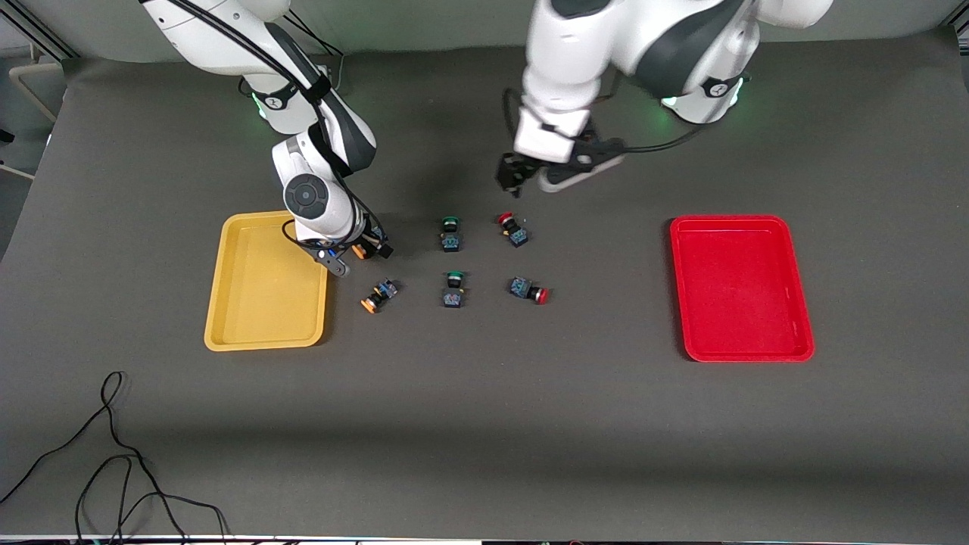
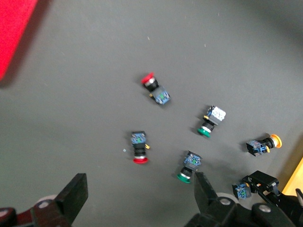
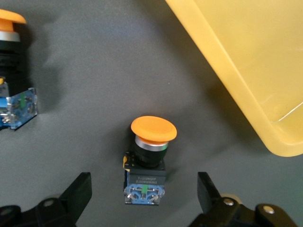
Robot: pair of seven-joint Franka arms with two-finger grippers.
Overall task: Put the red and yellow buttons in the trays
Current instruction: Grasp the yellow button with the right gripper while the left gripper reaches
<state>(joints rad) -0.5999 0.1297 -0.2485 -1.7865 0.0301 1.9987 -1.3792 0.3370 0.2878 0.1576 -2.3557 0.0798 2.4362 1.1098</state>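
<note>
The yellow tray point(image 1: 265, 333) lies toward the right arm's end of the table, the red tray point(image 1: 742, 348) toward the left arm's end. My right gripper point(image 1: 371, 248) is open and low beside the yellow tray point(image 3: 251, 61). In the right wrist view its fingers point(image 3: 78, 191) straddle an orange-yellow-capped button point(image 3: 149, 151) without touching it. The second orange-yellow button point(image 1: 378, 295) lies nearer the camera. Two red-capped buttons point(image 1: 513, 228) point(image 1: 528, 291) lie on the mat. My left gripper point(image 1: 518, 178) is open and empty, raised above the mat beside the farther red button point(image 2: 156, 89).
Two green-capped buttons point(image 1: 450, 233) point(image 1: 453, 289) lie in the middle between the orange-yellow and red ones. Both trays hold nothing. A black cable point(image 1: 113, 469) lies on the mat near the front corner at the right arm's end.
</note>
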